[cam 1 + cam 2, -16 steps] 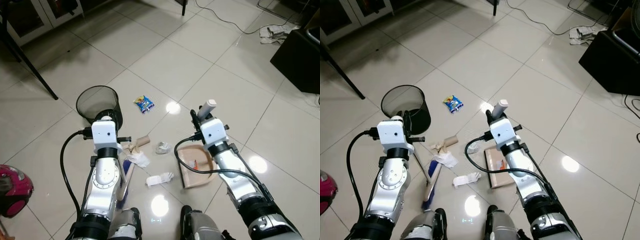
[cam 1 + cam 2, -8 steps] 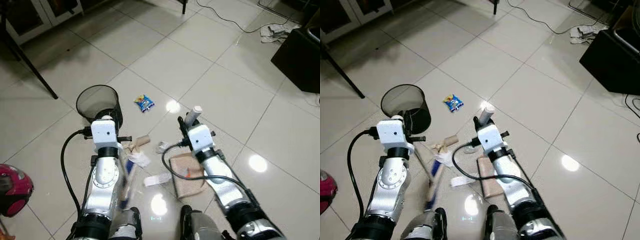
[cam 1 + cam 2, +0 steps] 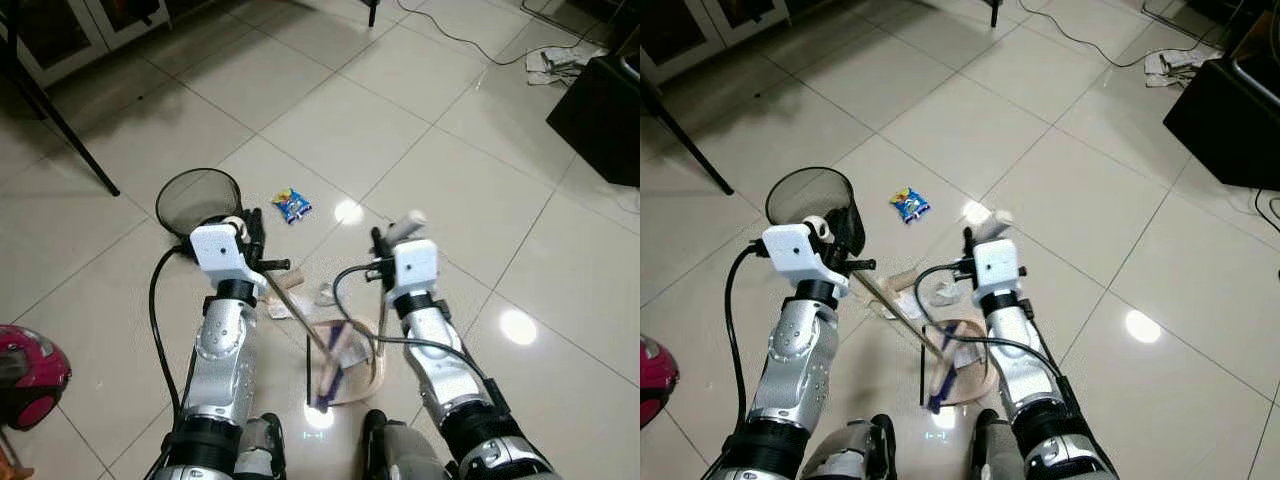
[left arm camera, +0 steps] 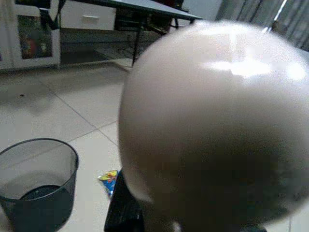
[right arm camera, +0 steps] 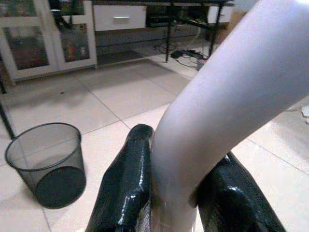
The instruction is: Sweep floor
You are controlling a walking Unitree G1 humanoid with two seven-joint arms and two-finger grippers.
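Sweeping litter into dustpan – spill and miss risks

Far left: bin [image 3: 170, 200] upright, just beside left gripper [image 3: 247, 232]. Closed round the knob end of broom [image 3: 298, 318]; grip so high on the stick could let the head swing wide or twist out. Cardboard tube [image 3: 288, 284] and crumpled paper [image 3: 325, 295] lying just behind the brush, likely to be missed. Snack packet [image 3: 291, 205] farther out, well apart from the pan. Brush head resting inside dustpan [image 3: 372, 372]; could push contents back over the rim when pulled out. Right gripper [image 3: 383, 243] clamped on the pan's pale handle; tilting would spill. Pan contents partly hidden by brush. Left fingers mostly hidden in wrist view.
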